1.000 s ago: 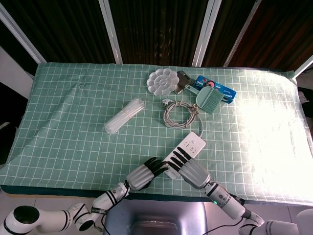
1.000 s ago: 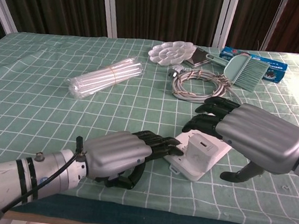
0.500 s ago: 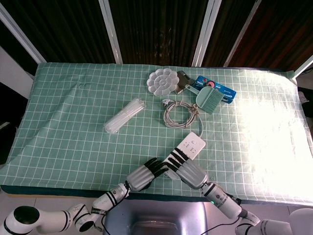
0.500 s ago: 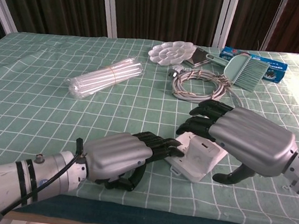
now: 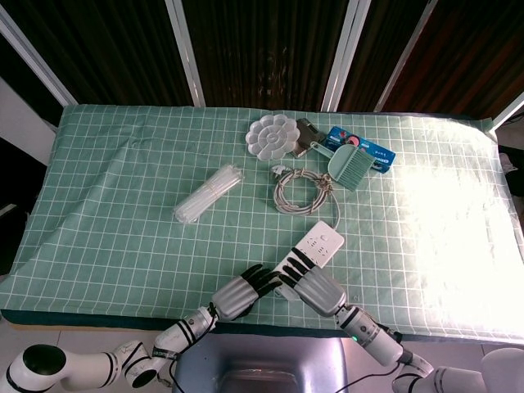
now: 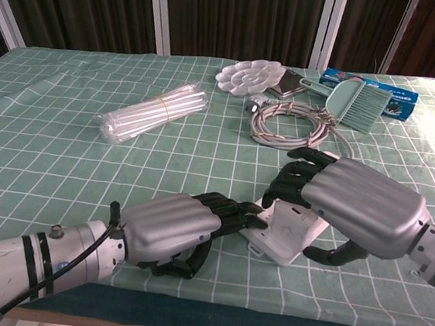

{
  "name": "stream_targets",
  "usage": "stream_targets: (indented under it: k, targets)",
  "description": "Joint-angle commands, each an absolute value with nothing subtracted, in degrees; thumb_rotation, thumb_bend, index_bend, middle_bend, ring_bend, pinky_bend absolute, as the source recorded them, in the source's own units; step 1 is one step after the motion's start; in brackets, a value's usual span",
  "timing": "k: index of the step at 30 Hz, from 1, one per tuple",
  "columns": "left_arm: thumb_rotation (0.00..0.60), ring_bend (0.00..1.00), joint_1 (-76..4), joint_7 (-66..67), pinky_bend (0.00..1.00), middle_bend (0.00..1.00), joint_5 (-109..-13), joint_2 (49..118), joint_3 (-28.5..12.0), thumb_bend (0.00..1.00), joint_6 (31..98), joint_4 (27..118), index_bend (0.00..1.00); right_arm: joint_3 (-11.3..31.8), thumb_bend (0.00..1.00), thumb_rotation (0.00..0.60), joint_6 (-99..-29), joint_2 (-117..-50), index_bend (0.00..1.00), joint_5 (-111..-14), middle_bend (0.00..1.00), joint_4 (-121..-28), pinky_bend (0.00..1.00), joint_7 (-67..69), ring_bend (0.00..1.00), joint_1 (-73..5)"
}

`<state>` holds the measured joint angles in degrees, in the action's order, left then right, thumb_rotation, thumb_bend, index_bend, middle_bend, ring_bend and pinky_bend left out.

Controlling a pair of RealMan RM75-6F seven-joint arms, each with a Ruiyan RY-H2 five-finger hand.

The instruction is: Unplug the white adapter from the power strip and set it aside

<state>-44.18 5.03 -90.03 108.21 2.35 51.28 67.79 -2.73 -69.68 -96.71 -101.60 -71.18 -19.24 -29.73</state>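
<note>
The white power strip [image 5: 321, 241] lies slantwise near the table's front edge. In the chest view the white adapter [image 6: 293, 225] stands plugged into the strip's [image 6: 269, 252] near end. My right hand [image 6: 353, 204] is over the adapter, with its fingers [image 6: 289, 188] curled down over the adapter's top and far side and its thumb [image 6: 331, 255] at the right side, closing on it. My left hand [image 6: 172, 228] lies flat, and its fingers press on the strip's near left corner. In the head view both hands [image 5: 237, 295] [image 5: 319, 288] hide the adapter.
Behind the strip lies a coiled grey cable [image 6: 288, 124]. Further left is a bag of clear straws [image 6: 153, 113]. A white palette [image 6: 250, 77], a green dustpan brush [image 6: 356, 100] and a blue box [image 6: 396, 92] sit at the back. The table's front edge [image 6: 264, 308] is just below the hands.
My right hand has come down and left over the adapter; its fingers have curled around it and the thumb has closed in. The left hand has stayed on the strip.
</note>
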Motion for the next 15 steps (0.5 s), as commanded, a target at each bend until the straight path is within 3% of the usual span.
stream_targets:
  k: [1,8,15]
  targets:
    - [0.6,0.01,-44.2,5.1,0.02,0.05,-90.1,108.2,2.4,1.0,51.3,67.9,0.0,-2.8,0.4,0.6,-69.7,-96.7,0.47,-101.6,0.42,-71.1,0.24,-19.3,0.27,-29.8]
    - [0.6,0.01,-44.1,5.6,0.02,0.05,-90.0,108.2,2.3,1.0,51.3,68.1,0.0,-3.1,0.41,0.6,-69.7,-97.1,0.53,-101.7,0.44,-70.6,0.27,-18.9,0.3,-29.9]
    - [0.6,0.01,-44.1,5.8,0.02,0.05,-90.0,108.3,2.4,1.0,51.2,67.9,0.0,-3.3,0.41,0.6,-70.3,-97.5,0.62,-102.1,0.5,-69.8,0.38,-18.1,0.38,-29.9]
